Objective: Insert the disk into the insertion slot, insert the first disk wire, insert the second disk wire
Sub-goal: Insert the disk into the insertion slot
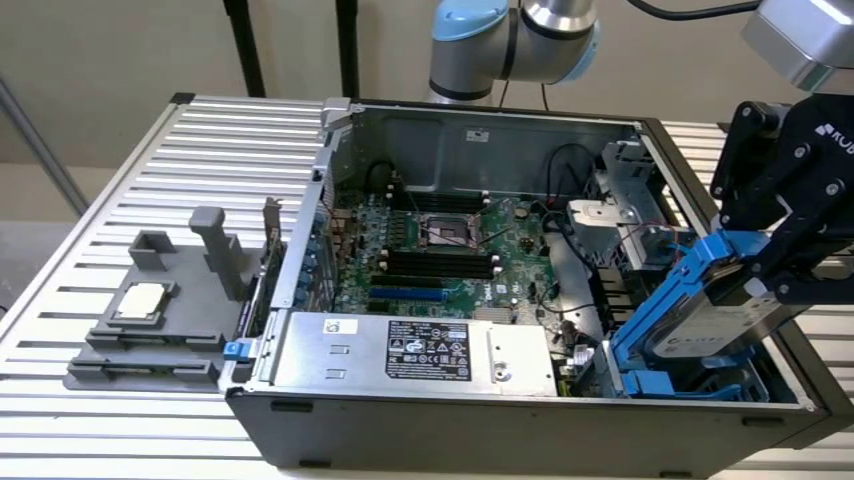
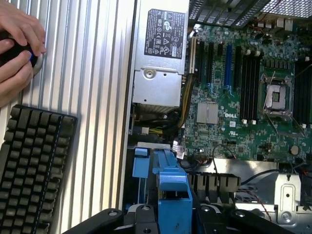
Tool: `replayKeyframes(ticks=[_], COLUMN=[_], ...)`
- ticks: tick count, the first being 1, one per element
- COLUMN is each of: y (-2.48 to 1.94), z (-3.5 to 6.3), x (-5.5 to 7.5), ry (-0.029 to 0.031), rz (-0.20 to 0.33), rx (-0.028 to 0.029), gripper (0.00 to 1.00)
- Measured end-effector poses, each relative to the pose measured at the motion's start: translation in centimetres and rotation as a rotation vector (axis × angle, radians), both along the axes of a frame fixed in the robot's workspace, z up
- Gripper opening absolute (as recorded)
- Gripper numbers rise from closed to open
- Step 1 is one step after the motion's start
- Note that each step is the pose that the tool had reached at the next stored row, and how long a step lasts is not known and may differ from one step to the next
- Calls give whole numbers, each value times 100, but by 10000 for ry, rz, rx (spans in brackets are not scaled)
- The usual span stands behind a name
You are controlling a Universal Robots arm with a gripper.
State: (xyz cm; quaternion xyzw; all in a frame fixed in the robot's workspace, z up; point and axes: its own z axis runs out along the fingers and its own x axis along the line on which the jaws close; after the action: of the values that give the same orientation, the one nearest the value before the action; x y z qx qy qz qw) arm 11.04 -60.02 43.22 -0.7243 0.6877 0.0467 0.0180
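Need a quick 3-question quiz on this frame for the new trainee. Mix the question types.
1. Multiple choice: what is the gripper closed on?
A) the silver power-supply box
B) the disk in its blue carrier
C) a loose cable
2. True or false: the disk lies flat, fully seated in the insertion slot.
3. Fill in: in the wrist view, a person's hand rests on the ribbed table beside a black ____.

Key
1. B
2. False: the disk is tilted. Its lower end is at the slot and its upper end is raised in the gripper.
3. keyboard
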Motion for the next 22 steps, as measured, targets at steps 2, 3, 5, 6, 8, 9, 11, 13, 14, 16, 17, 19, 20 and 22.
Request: replayKeyframes(ticks=[2,3,5,6,8,9,11,13,14,16,17,19,20,22], y=[0,0,0,0,0,0,0,0,0,0,0,0,0,0], z=[0,0,1,-1,-1,-1,-1,0,-1,-1,0,0,0,0], x=[0,0,0,1,0,0,0,0,0,0,0,0,0,0], ry=[0,0,0,0,0,-1,-1,0,0,0,0,0,0,0], rz=[-83,-133,-232,-250,-253,-253,-253,-254,-254,-254,-254,-268,-294,-363], rx=[-1,-1,-1,1,1,1,1,1,1,1,0,1,1,0], gripper=[32,32,32,32,32,32,32,32,32,32,32,32,32,32])
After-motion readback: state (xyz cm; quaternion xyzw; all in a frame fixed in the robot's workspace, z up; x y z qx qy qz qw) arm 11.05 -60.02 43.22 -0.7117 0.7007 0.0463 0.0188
